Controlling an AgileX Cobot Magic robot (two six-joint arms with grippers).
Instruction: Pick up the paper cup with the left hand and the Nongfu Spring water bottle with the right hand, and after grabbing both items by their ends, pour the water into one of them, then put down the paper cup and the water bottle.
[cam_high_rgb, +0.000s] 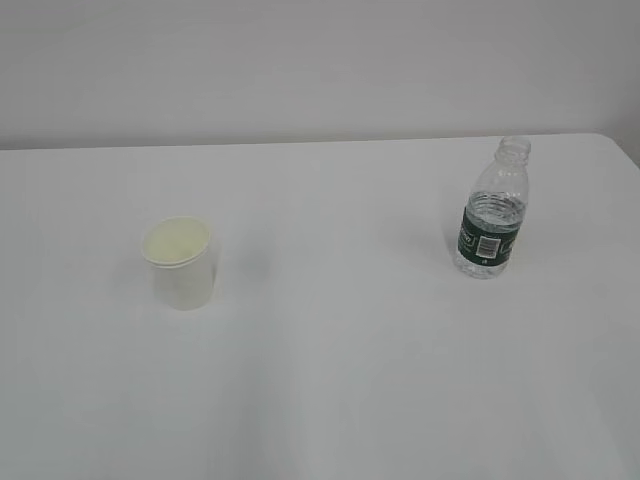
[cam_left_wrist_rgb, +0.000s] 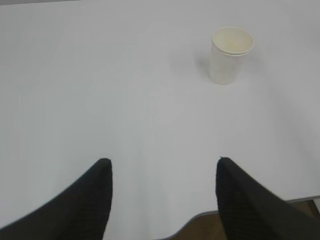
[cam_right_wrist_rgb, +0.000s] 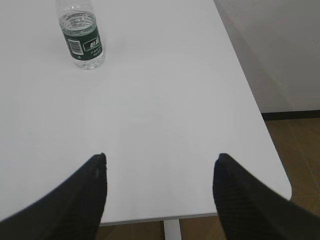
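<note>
A small white paper cup (cam_high_rgb: 181, 262) stands upright on the left of the white table (cam_high_rgb: 330, 360), its pale yellowish inside showing. The left wrist view has the paper cup (cam_left_wrist_rgb: 230, 55) far ahead and to the right of my left gripper (cam_left_wrist_rgb: 164, 162), which hangs open and empty over the table's near edge. The uncapped Nongfu Spring water bottle (cam_high_rgb: 492, 212) stands upright at the right, clear water (cam_high_rgb: 494, 212) partly filling it. In the right wrist view the bottle (cam_right_wrist_rgb: 81, 36) is far ahead to the left of my open, empty right gripper (cam_right_wrist_rgb: 161, 157). Neither arm shows in the exterior view.
The table's right edge (cam_right_wrist_rgb: 250, 95) and rounded near corner (cam_right_wrist_rgb: 285, 187) show in the right wrist view, with brown floor (cam_right_wrist_rgb: 300, 145) beyond. A plain grey wall (cam_high_rgb: 320, 65) runs behind the table.
</note>
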